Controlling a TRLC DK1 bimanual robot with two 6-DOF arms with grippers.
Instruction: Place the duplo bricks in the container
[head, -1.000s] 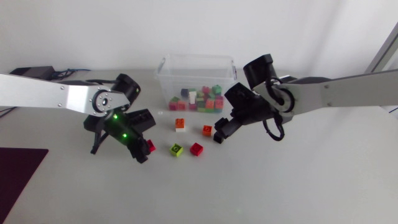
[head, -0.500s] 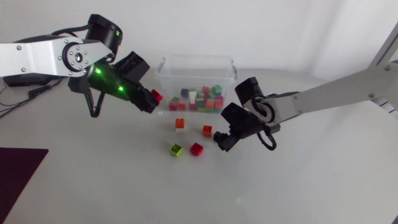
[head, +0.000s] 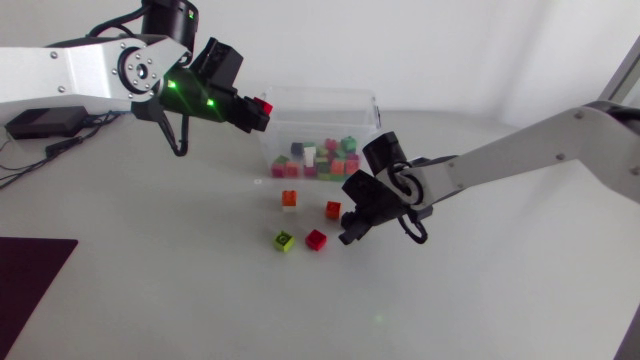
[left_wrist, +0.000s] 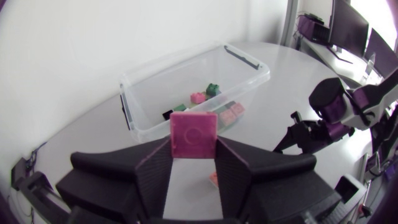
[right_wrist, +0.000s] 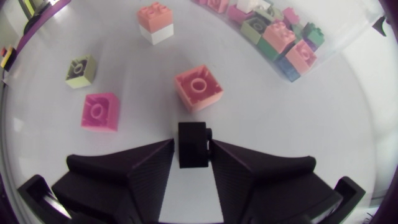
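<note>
Bricks held in both grippers, four loose on the table

Left gripper (left_wrist: 194, 151) is clamped on a red brick (left_wrist: 194, 134); both broad fingers press its sides and its studded face points forward. In the head view this arm comes in from the left and is raised off the table (head: 150, 290), with the brick right at the left end of the clear container (head: 320, 93). From the left wrist, the open container lies ahead of the fingers and lower down. A heap of mixed bricks (head: 325, 160) in green, pink, white and dark tones sits on its floor, gathered toward one long wall.

Right gripper (right_wrist: 194, 148) is low over the table in front of the container. Its fingers close against two sides of a small black brick (right_wrist: 193, 144). Whether that brick rests on the table or is lifted cannot be told.

Four bricks lie loose on the table, between the right gripper and the container or off to its side:
- an orange brick (right_wrist: 198, 87), just ahead of the right gripper's fingertips
- an orange-on-white brick (right_wrist: 155, 22), farther on, near the container wall
- a loose red brick (right_wrist: 99, 112), beside the gripper
- a yellow-green brick (right_wrist: 81, 70), just beyond the loose red one

The four are apart from one another.
</note>
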